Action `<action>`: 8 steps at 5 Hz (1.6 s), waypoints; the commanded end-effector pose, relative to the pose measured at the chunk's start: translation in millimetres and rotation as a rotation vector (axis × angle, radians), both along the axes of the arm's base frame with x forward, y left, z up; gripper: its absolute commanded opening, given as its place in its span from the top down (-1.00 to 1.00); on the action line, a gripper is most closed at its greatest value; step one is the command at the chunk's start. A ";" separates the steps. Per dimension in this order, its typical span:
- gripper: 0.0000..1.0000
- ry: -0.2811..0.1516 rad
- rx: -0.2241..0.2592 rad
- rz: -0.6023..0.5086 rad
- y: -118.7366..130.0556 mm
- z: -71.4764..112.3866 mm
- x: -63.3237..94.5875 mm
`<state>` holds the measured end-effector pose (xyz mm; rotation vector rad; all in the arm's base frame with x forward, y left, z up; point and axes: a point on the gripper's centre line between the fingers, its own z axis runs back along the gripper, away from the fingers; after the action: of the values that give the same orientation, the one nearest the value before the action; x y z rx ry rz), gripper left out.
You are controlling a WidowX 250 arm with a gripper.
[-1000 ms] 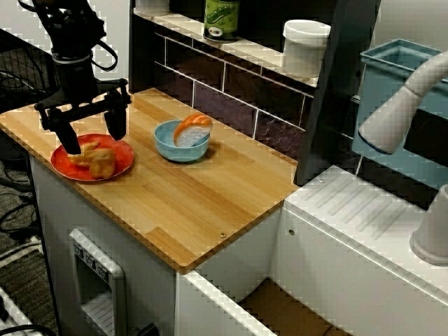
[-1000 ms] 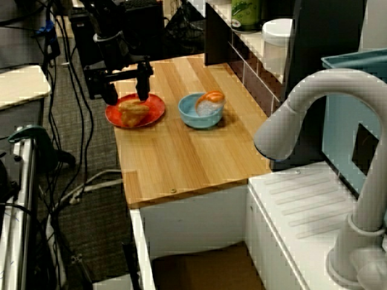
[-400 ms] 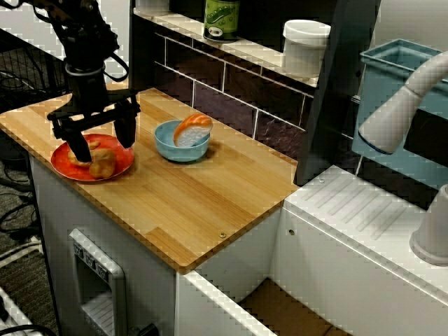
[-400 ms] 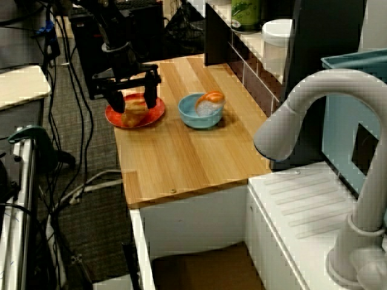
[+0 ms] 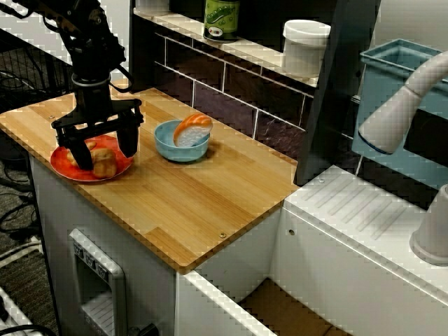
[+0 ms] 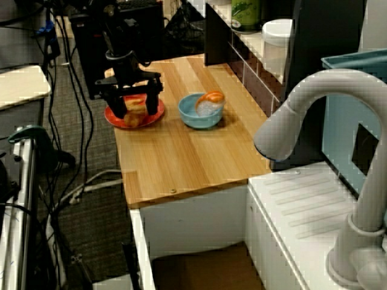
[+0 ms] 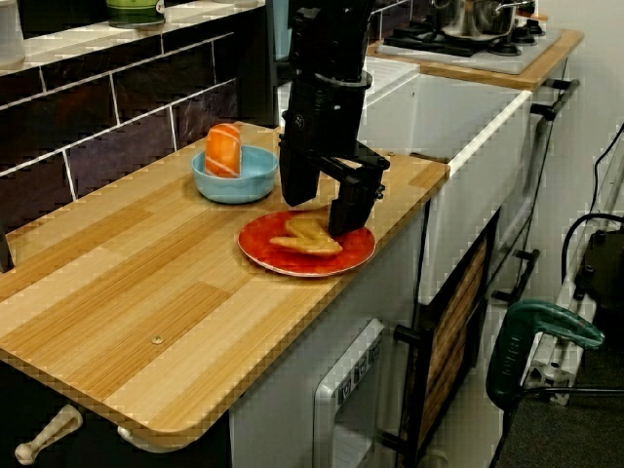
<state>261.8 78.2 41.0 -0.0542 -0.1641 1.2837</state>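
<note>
Overhead view: gripper (image 5: 105, 155), jaws spread wide, hangs low over a red plate (image 5: 68, 170) so its fingers straddle the pastry (image 5: 101, 162) lying there; end view shows a blue bowl (image 6: 199, 116) just beside; low side view leaves finger-to-pastry contact unclear.

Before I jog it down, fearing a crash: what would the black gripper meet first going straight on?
Likely the golden-brown fried pieces on the round red plate, straddled by the open black gripper.
</note>
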 end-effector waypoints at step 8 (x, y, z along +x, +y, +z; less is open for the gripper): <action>1.00 -0.042 -0.039 -0.054 12.2 19.5 -0.6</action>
<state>255.2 82.2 45.0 -0.1048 -0.1012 1.2357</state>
